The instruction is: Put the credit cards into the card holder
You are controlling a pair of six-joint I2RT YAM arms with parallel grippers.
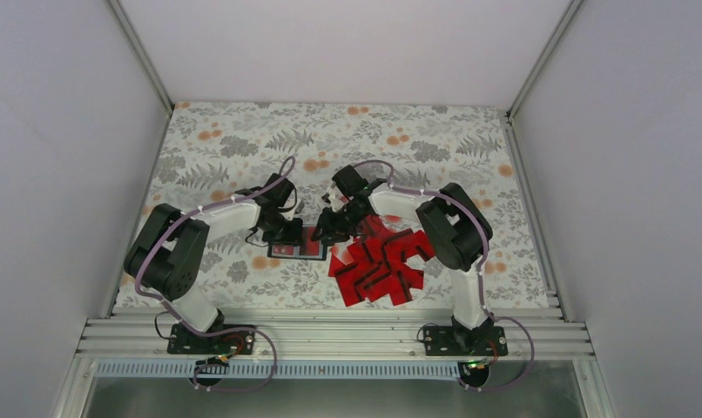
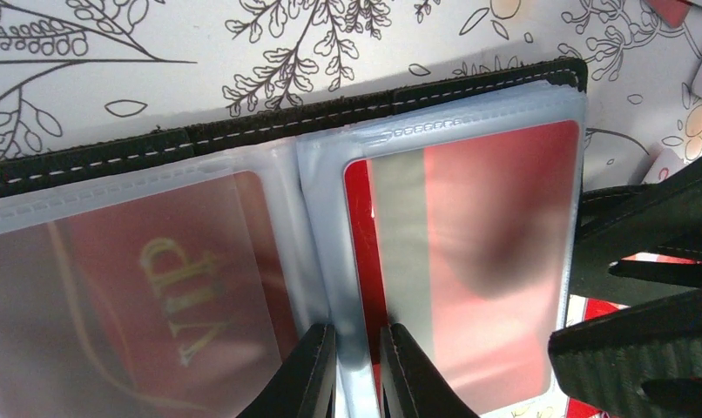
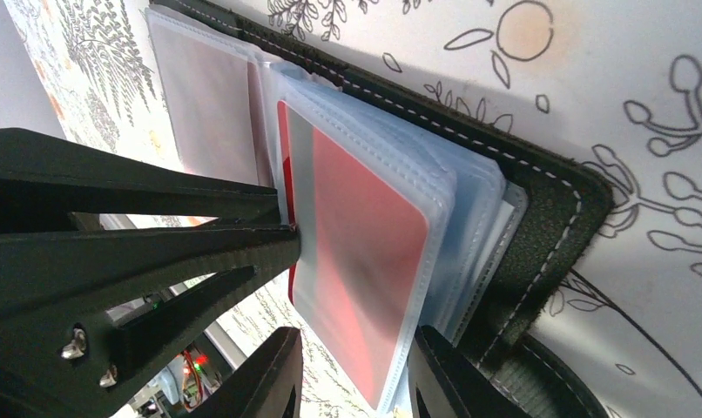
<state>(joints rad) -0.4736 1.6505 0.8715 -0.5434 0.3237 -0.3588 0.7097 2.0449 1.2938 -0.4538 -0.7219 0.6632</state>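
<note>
As the card holder (image 1: 288, 251) lies now: opened flat on the counter (image 1: 243, 148), near the middle, between the two arms, with its clear sleeves (image 3: 469, 196) fanned up on the right half.
Done: at least two cards are in. The VIP card (image 2: 178, 296) with gold lettering sits in the left-page sleeve. The striped card (image 2: 487, 261), red with a grey stripe, is in the top right-page sleeve and looks fully seated. Whether there are more behind them, cannot tell.
Remaining: the credit cards (image 1: 378, 266) make a big loose overlapping heap on the counter just right of the holder. Judged early; most of the job is left.
Left gripper (image 2: 358, 331): fingers close together, pinched on the sleeve fold at the holder's spine, pinning it down.
Right gripper (image 3: 354, 335): fingers apart, straddling the outer edge of the sleeve stack, no loose card in it. Whether either pad presses the plastic, cannot tell.
Around: floral cloth over the counter, white walls (image 1: 69, 131), metal rail (image 1: 330, 335) at the near edge carrying both arm bases.
In the way: both grippers crowd each other over the small holder. The sleeves look springy and likely to flip shut if released. The heap's cards overlap, so lifting a single one looks fiddly. The right arm (image 1: 452, 228) hangs over part of the heap.
</note>
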